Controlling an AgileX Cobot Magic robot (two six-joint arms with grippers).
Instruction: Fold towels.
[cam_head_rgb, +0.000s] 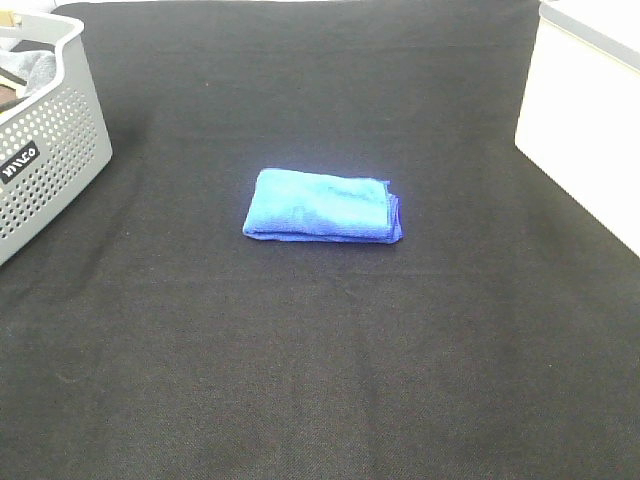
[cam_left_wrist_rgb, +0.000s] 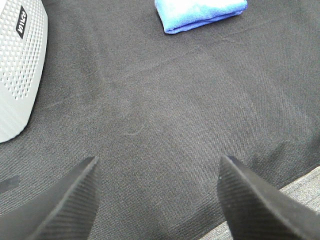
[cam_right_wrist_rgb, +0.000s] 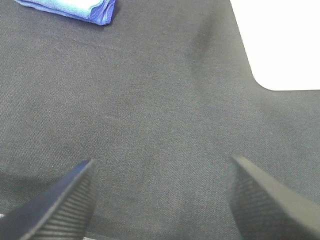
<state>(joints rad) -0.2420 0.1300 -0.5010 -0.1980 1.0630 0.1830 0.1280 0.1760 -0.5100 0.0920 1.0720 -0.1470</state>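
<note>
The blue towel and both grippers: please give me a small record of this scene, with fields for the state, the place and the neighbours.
towel: blue towel, folded into a compact rectangle, lying flat
place: middle of the black table cloth
left neighbour: grey perforated basket at the table's left edge, apart from the towel
right neighbour: white box at the right edge, apart from the towel
left gripper: open, holding nothing, apart from the towel
right gripper: open, holding nothing, apart from the towel
contact: nothing touches the towel but the cloth
</note>
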